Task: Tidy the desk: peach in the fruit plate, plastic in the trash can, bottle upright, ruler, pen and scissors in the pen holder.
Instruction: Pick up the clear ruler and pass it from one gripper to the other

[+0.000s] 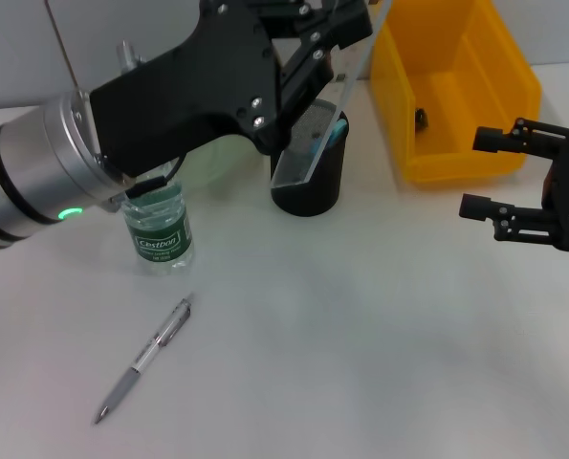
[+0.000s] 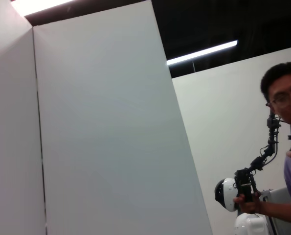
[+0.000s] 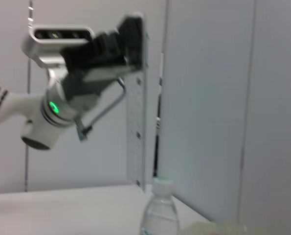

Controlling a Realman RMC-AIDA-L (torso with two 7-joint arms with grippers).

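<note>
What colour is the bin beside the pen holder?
Yellow; the bin shows best in the head view.

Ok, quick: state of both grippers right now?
Left gripper: shut on the ruler, lower end above the pen holder.
Right gripper: open, empty, beside the yellow bin.
</note>
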